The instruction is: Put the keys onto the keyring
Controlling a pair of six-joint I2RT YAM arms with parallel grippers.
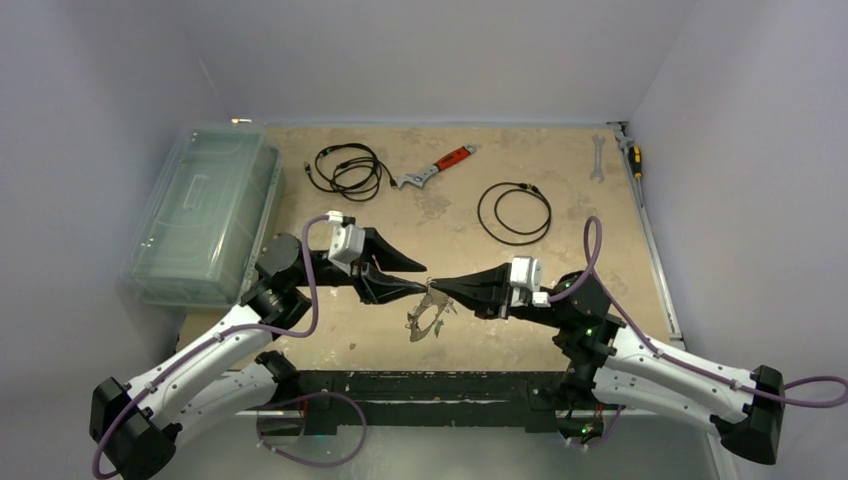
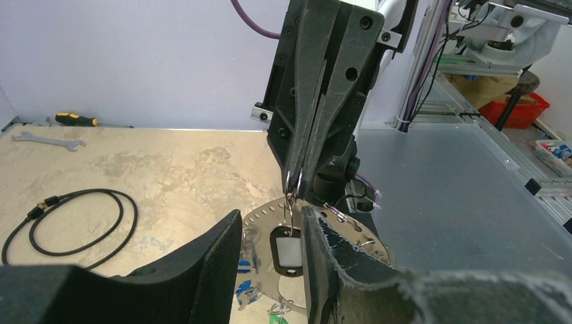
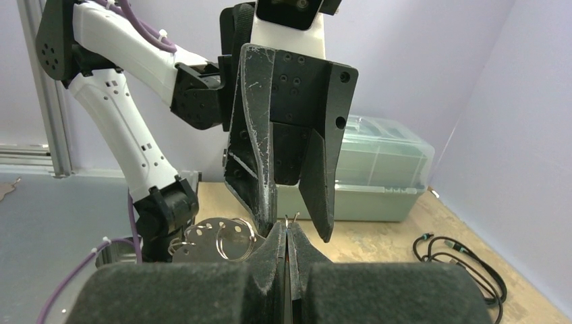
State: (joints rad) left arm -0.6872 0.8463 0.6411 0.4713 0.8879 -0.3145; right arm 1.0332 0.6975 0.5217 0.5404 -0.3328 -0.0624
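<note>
While my right gripper [image 2: 295,182] is pinched fully shut on the thin wire loop of the dark-tagged key [image 2: 287,251], the tag hangs straight down from the tips. My left gripper [image 3: 295,233] stands open with a finger on either side of that tag and grips nothing. I cannot tell whether either pad touches the tag.

The keyring [image 3: 206,236] is just in front of and below the tips, tilted, between my two wrists. It is lifted off the table [image 1: 600,250]. Blue-headed keys [image 2: 246,270] and a green-headed key [image 2: 276,312] sit low at its near side (they look threaded, but the joins are too small to be sure).

Progress, as I judge it: partway.
- The coloured keys seem to be on.
- The dark-tagged key is the one in hand, and whether its loop passes through the hoop is hidden.
- Left to do: thread or confirm it, then release.

Room:
- It is tight between the grippers, which meet tip to tip over the ring. A sideways move by one would crowd the other.
- The table's near edge is close on my side, so a dropped key could go over it.
- Farther out, the nearest cable loop [image 1: 513,212] is well apart.
- The second cable [image 1: 345,170] and the red-handled wrench [image 1: 437,167] are farther off.
- The clear plastic box [image 1: 200,215] is beside my left elbow, well away from the tips.
</note>
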